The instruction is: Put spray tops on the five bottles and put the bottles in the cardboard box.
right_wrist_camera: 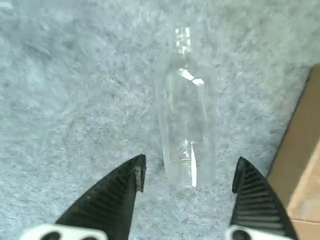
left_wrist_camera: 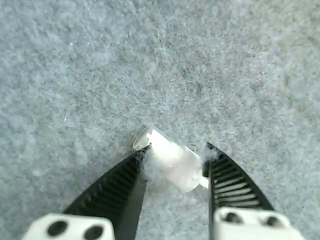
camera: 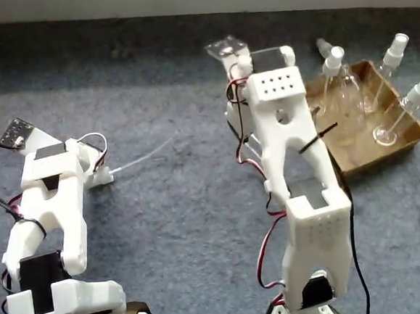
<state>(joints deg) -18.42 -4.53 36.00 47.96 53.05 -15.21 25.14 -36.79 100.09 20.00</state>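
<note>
High view: cardboard box [camera: 363, 156] at the carpet's [camera: 172, 225] far right edge, four capped bottles [camera: 335, 82] inside. Left arm [camera: 54, 205] is down over the spray top [camera: 104, 177], its thin tube trailing toward mid-carpet.

Left wrist view: left gripper [left_wrist_camera: 177, 149] is narrow, both fingers touching the top. This view adds the contact; the high view adds the tube. Top judged small, light and rigid.

Right wrist view: right gripper [right_wrist_camera: 191, 161] is wide, straddling the uncapped bottle [right_wrist_camera: 186, 115] beside the box without touching it. Judged light, slick, thin-walled; grip mid-body, gently.
</note>
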